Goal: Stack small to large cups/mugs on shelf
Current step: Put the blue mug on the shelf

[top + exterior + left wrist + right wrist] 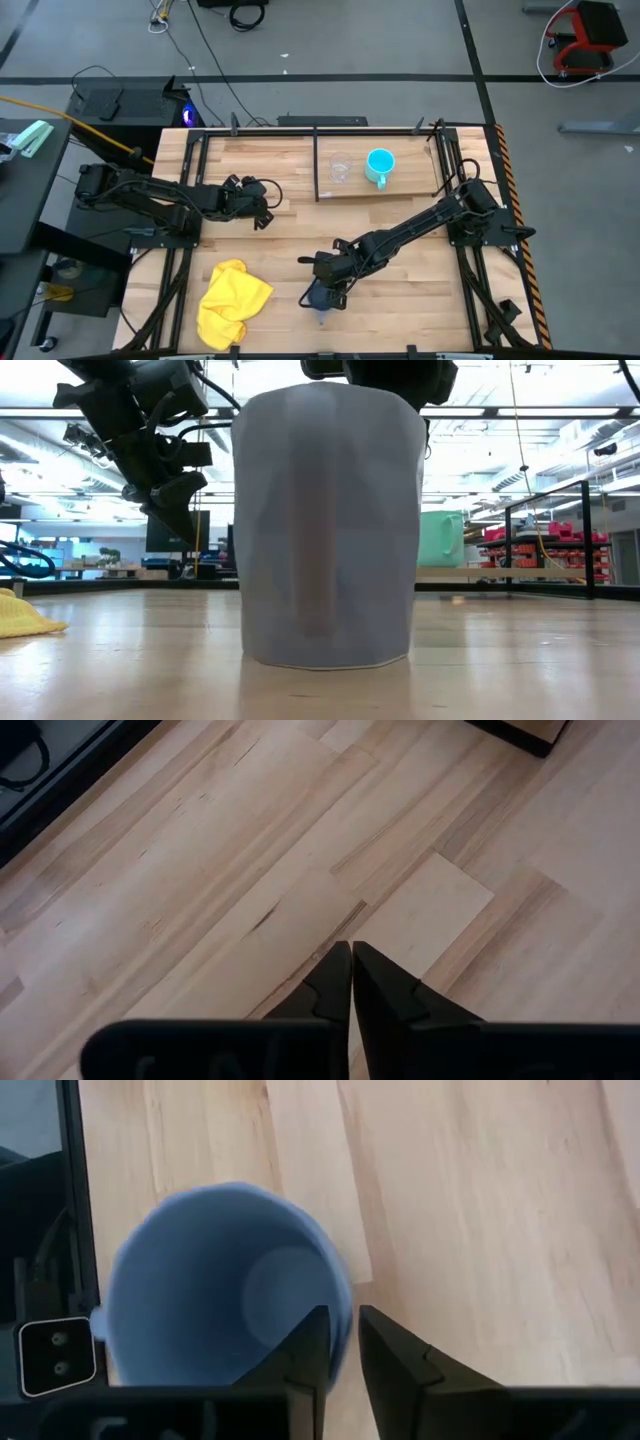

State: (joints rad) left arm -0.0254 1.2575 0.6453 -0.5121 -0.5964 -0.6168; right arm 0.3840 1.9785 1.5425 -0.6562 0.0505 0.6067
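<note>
The grey-blue mug (pixel 320 300) stands upright on its base on the tabletop near the front edge; it fills the low view (pixel 325 525). My right gripper (pixel 343 1320) is above it, closing on its rim. The small clear glass cup (pixel 340 168) and the cyan mug (pixel 380 165) stand side by side on the light-wood shelf board (pixel 410 185) at the back. The cyan mug also shows behind the grey-blue one in the low view (pixel 442 538). My left gripper (pixel 352 952) is shut and empty over bare tabletop at the left (pixel 262 208). My right gripper is closing on the grey-blue mug's wall at the rim (pixel 340 1292), with one finger (pixel 310 1345) inside the mug and the other (pixel 395 1355) outside. The fingers come from above, pointing down. The mug is upright with its base (pixel 325 658) on the tabletop.
A crumpled yellow cloth (pixel 232 300) lies at the front left of the tabletop. Thin black metal uprights (pixel 317 165) frame the shelf board. Bare wood lies between the mug and the shelf.
</note>
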